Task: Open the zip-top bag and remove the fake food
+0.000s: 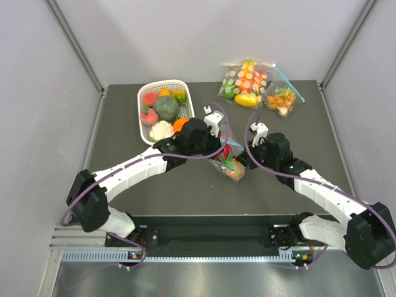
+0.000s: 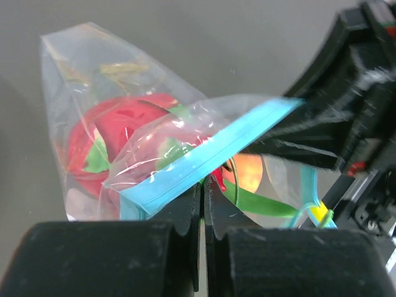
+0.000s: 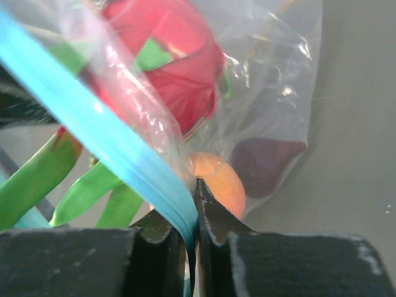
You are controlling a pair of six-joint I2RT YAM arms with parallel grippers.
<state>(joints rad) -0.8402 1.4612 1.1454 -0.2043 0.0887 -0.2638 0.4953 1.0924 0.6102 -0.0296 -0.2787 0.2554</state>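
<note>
While the zip-top bag point(image 1: 230, 166) was held over the middle of the dark table point(image 1: 185, 192) between the two arms, the left gripper point(image 2: 203, 185) pinched its teal zip strip point(image 2: 210, 154) with fingers pressed tight. The right gripper point(image 3: 190, 195) was likewise clamped on the blue strip. The fake food point(image 2: 117, 133) sat inside the bag, a pink-red fruit with green leaves and an orange one beside it.

Strip of zip-top bag point(image 3: 278, 93) tight in right end effector point(image 3: 192, 204)

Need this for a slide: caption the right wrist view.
Right hand pinches the teal zip strip of the zip-top bag, dragon fruit and peach inside.
</note>
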